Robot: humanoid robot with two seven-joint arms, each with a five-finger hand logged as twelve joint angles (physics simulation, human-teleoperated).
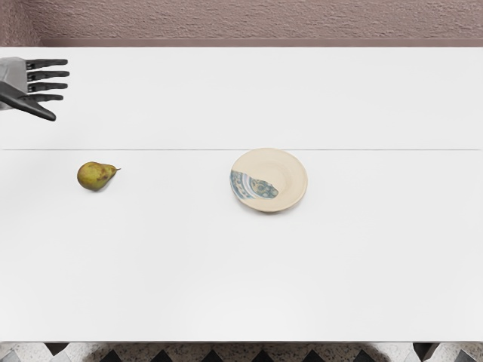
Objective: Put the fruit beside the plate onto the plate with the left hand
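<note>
**Head view: pear on table, left of plate; left hand at far-left edge**

A white table fills the view. A green-brown pear lies on its side at the left, stem pointing right. A cream plate with a blue patterned patch sits near the centre, well apart from the pear and bare. The left hand enters at the far-left edge, fingers extended rightward and spread, holding nothing, well clear of the pear. A thin seam line crosses the tabletop.
</note>
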